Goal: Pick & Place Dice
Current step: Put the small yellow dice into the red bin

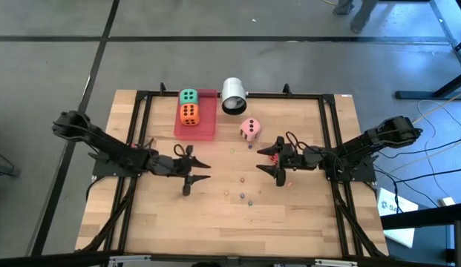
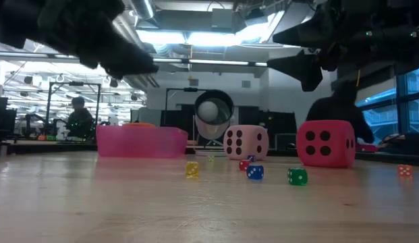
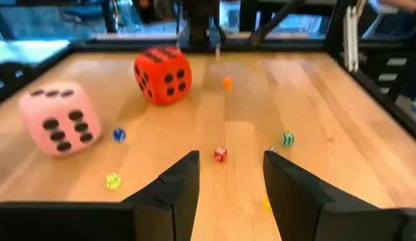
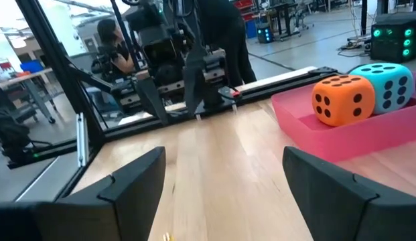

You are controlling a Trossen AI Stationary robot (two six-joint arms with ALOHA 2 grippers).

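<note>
A green die and an orange die sit in a pink tray at the far side; the right wrist view shows the orange die too. A pink die rests on the table beside the tray. The red die stands on the table under my right gripper, which hangs open above it; from above only a sliver of the red die shows. My left gripper is open over bare wood, facing the red die.
A white cylinder lies on its side at the far edge beside the tray. Tiny coloured dice are scattered over the middle of the table. A black frame borders the wooden top. A person sits beyond the table.
</note>
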